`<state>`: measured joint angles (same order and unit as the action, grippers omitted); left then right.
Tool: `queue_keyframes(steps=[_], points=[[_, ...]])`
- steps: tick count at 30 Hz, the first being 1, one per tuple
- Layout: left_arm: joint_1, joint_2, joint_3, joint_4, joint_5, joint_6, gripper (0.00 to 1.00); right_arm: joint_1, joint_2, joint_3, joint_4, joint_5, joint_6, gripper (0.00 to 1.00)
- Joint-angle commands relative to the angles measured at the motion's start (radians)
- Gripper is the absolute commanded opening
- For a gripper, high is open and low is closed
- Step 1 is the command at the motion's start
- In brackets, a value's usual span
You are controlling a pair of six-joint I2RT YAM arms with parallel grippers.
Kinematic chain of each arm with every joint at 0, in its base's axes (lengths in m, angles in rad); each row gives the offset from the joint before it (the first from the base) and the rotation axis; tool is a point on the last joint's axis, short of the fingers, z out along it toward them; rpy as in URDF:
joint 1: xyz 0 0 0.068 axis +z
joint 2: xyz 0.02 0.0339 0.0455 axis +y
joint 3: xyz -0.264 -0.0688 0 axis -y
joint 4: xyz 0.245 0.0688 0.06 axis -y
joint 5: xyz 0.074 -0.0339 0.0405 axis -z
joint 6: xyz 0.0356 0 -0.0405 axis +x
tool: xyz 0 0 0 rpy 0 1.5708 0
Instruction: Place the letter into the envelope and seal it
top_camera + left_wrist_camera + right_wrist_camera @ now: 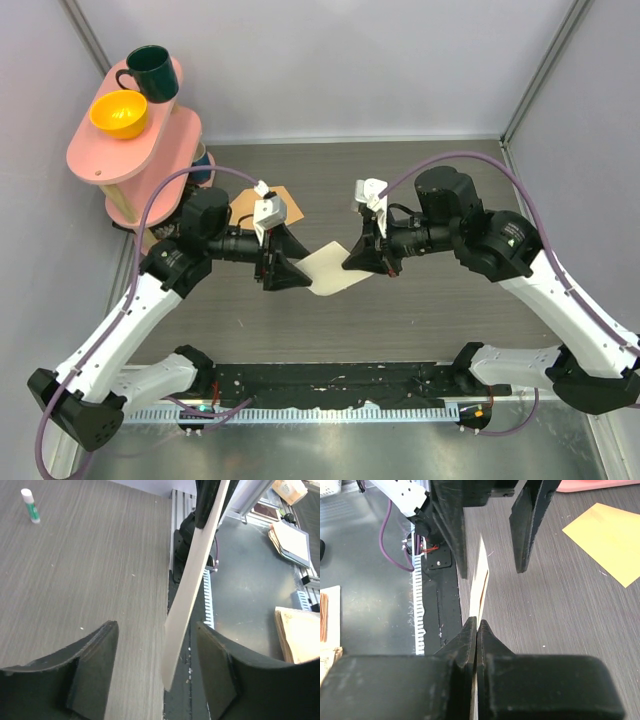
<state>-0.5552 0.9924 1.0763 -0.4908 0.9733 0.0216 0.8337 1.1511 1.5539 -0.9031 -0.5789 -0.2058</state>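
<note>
The pale cream letter [330, 268] hangs above the table between my two grippers, seen edge-on in both wrist views. My right gripper [360, 258] is shut on its right end, the fingertips [470, 630] pinched tight over the sheet [481, 580]. My left gripper [290, 268] is open around the other end. In the left wrist view the letter [192, 595] stands in the gap between the spread fingers [100, 655] and touches neither. The tan-brown envelope [607, 540] lies flat on the table behind the left gripper, partly hidden by it in the top view [285, 200].
A pink two-tier stand [120, 150] at the back left carries a dark green mug [150, 72] and a yellow bowl [118, 113]. A glue stick [30, 505] lies on the wood-grain table. The black base rail [330, 385] runs along the near edge.
</note>
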Motion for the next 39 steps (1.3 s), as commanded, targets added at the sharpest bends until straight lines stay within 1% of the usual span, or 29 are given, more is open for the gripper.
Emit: queue_keyframes(steps=[1,2,3,4,5,6,7,8,9,10,13,15,17,18,19,21,22,23,24,26,33,38,39], points=[[-0.003,0.026,0.034,0.112,0.039,-0.083,0.57,0.001,-0.004,-0.003,0.085,-0.039,0.023,0.01],[-0.002,0.026,0.028,0.129,0.039,-0.116,0.39,0.001,-0.002,-0.003,0.087,-0.039,0.022,0.01],[-0.002,0.023,0.018,0.159,0.044,-0.126,0.3,0.001,-0.004,-0.006,0.087,-0.039,0.022,0.01],[-0.002,0.022,0.014,0.167,0.054,-0.132,0.18,0.001,-0.005,-0.009,0.089,-0.038,0.023,0.01],[-0.002,0.02,0.01,0.173,0.054,-0.144,0.0,0.001,-0.01,-0.015,0.092,-0.038,0.029,0.04],[-0.002,0.017,0.004,0.179,0.057,-0.146,0.0,0.001,-0.011,-0.023,0.099,-0.035,0.035,0.14],[-0.003,0.014,-0.001,0.178,0.065,-0.146,0.0,0.001,-0.011,-0.026,0.119,-0.035,0.045,0.34],[-0.005,0.014,-0.006,0.179,0.065,-0.144,0.0,0.001,-0.01,-0.026,0.133,-0.036,0.063,0.41],[-0.003,0.014,-0.01,0.179,0.065,-0.144,0.0,0.001,-0.004,-0.029,0.15,-0.038,0.072,0.45],[-0.005,0.014,-0.012,0.181,0.064,-0.144,0.0,0.002,0.001,-0.029,0.183,-0.042,0.08,0.54],[-0.015,0.017,-0.013,0.181,0.067,-0.144,0.0,0.01,0.038,-0.014,0.222,-0.05,0.101,0.62],[-0.026,0.017,-0.015,0.181,0.062,-0.144,0.0,0.019,0.068,0.003,0.243,-0.055,0.115,0.62],[-0.029,0.017,-0.018,0.179,0.059,-0.144,0.0,0.024,0.085,0.014,0.256,-0.058,0.121,0.58],[-0.032,0.015,-0.021,0.178,0.058,-0.144,0.0,0.025,0.099,0.026,0.263,-0.055,0.123,0.54],[-0.032,0.012,-0.022,0.176,0.058,-0.143,0.0,0.025,0.102,0.031,0.263,-0.05,0.12,0.4],[-0.032,0.006,-0.026,0.164,0.05,-0.14,0.0,0.025,0.107,0.044,0.245,-0.024,0.103,0.22],[-0.034,0.003,-0.027,0.156,0.048,-0.135,0.0,0.025,0.105,0.048,0.233,-0.013,0.076,0.06],[-0.034,-0.004,-0.027,0.138,0.044,-0.127,0.0,0.025,0.102,0.049,0.224,0.002,0.065,0.01],[-0.031,-0.008,-0.029,0.127,0.045,-0.121,0.0,0.025,0.099,0.049,0.208,0.029,0.059,0.01],[-0.029,-0.02,-0.036,0.11,0.041,-0.106,0.0,0.024,0.078,0.048,0.198,0.037,0.039,0.01],[-0.011,-0.024,-0.052,0.09,0.048,-0.097,0.0,0.007,0.047,0.046,0.175,0.053,0.055,0.01],[-0.012,-0.028,-0.052,0.061,0.048,-0.078,0.0,-0.047,0.042,0.058,0.176,0.001,0.094,0.01],[-0.012,-0.028,-0.052,0.057,0.05,-0.071,0.0,-0.05,0.041,0.061,0.175,-0.007,0.101,0.04]])
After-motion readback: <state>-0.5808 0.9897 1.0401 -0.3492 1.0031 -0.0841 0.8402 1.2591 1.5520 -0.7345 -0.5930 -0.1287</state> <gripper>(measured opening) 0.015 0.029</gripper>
